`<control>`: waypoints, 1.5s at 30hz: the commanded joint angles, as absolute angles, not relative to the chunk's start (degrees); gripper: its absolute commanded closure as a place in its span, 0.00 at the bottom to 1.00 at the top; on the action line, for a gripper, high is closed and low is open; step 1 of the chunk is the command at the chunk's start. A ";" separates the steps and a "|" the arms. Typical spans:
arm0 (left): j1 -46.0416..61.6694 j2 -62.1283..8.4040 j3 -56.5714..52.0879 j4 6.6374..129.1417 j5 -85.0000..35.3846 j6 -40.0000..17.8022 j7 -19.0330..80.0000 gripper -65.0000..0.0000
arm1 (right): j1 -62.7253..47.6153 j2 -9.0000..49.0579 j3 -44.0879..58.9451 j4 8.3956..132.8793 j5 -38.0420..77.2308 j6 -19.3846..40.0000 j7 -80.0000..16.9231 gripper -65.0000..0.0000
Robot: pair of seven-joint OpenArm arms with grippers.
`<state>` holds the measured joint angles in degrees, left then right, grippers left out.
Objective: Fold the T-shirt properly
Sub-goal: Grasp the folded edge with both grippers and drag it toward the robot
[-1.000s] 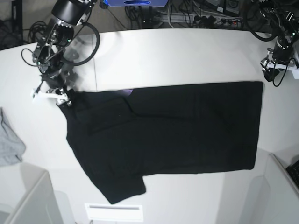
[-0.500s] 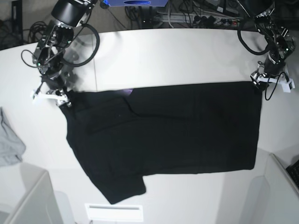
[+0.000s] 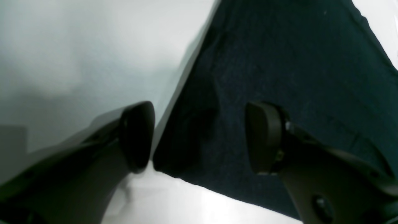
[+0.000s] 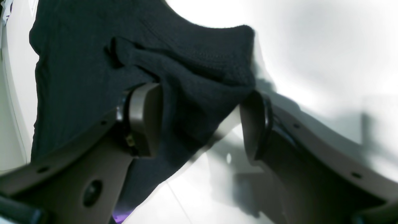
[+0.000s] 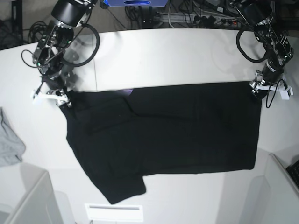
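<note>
Base view, left to right: small grey cloth (image 5: 9,144) at the bench (image 5: 177,51) edge, well apart from everything. Right tool (image 5: 52,95) low over the bench, at a corner of the black T-shirt (image 5: 168,135); shirt spreads flat from that tool across to the left tool (image 5: 267,89), which sits at the opposite upper corner. Right wrist view: right tool (image 4: 199,124) jaws wide apart, a bunched shirt corner (image 4: 199,71) lying between the pads, not pinched; a purple bit of print (image 4: 119,215) beneath the near finger. Left wrist view: left tool (image 3: 199,137) jaws spread wide, one finger over bare bench, the other over cloth, shirt (image 3: 279,77) corner between them, nothing gripped.
</note>
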<state>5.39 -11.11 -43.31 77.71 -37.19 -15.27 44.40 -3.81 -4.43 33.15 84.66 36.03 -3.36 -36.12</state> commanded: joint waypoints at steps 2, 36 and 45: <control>5.14 -11.82 -43.30 77.93 -36.97 -15.16 45.49 0.36 | -3.47 -4.26 33.01 84.62 35.21 -4.00 -37.93 0.44; 18.68 -14.81 -41.10 88.92 -37.32 -15.16 46.02 1.00 | -17.45 -2.95 33.36 100.00 35.56 -3.91 -35.21 1.00; 23.25 -14.81 -41.10 92.00 -37.32 -15.16 46.02 1.00 | -23.25 -3.12 33.10 102.11 35.56 -3.91 -35.21 1.00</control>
<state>22.94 -13.67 -40.66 90.89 -37.36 -15.31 47.31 -23.11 -3.66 32.88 100.90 35.79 -3.84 -37.06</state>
